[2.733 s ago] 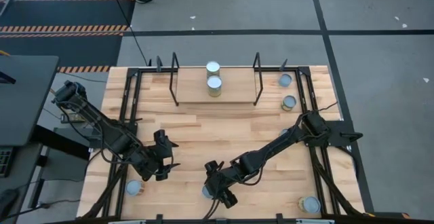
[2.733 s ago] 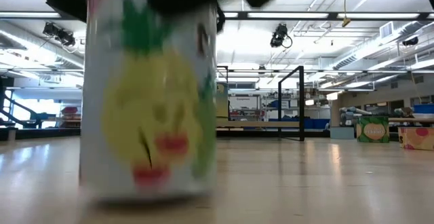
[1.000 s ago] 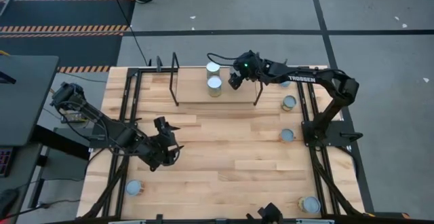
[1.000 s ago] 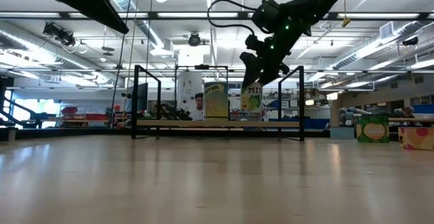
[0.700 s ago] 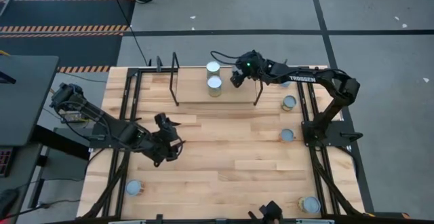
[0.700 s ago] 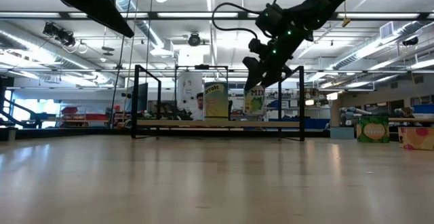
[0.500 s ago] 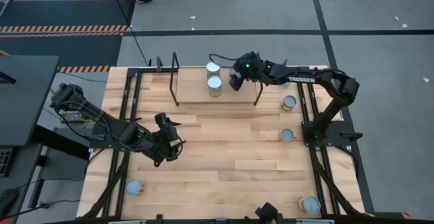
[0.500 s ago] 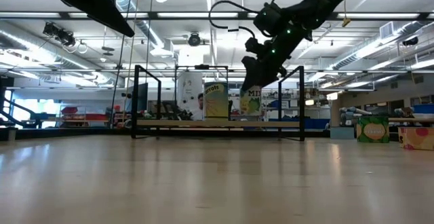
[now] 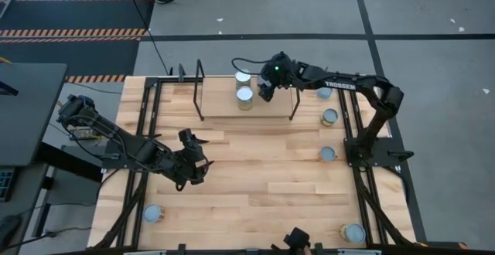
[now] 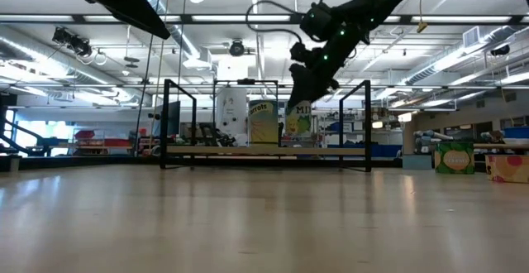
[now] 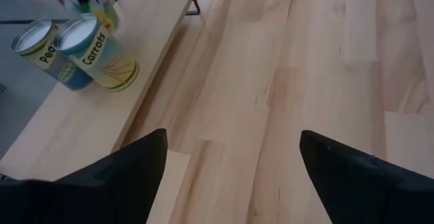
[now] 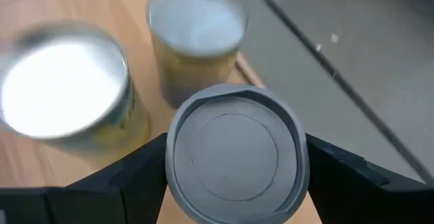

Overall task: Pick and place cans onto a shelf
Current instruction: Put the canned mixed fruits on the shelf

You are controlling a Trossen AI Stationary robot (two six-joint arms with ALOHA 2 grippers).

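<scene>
My right gripper (image 9: 265, 86) is shut on a can (image 10: 298, 121) with a yellowish label and holds it over the shelf (image 9: 224, 108), just right of two cans (image 9: 243, 77) (image 9: 244, 94) that stand upright on the shelf board. In the right wrist view the held can's grey top (image 12: 234, 149) sits between my fingers, with the two shelf cans (image 12: 64, 91) (image 12: 196, 37) beyond it. My left gripper (image 9: 195, 162) is open and empty over the table's middle left. Its wrist view shows the two shelf cans (image 11: 95, 47) far off. My right gripper pinches the can's round side wall (image 12: 175, 183) between its two fingers (image 12: 339, 176), one on each side, near the top rim. The fingers slant down from above and from the table's right. The can hangs below them, slightly tilted, clear of the shelf board (image 10: 264, 150).
Loose cans stand along the table's right side (image 9: 326, 91) (image 9: 329, 117) (image 9: 328, 154), one at the near right corner (image 9: 353, 232) and one at the near left (image 9: 152, 212). The shelf's black posts (image 9: 293, 93) (image 9: 199, 91) rise at its ends.
My right gripper has carried the can a long way from the table's near middle up over the shelf, closer to the two standing cans. The can stays clear of the board and now hangs more tilted.
</scene>
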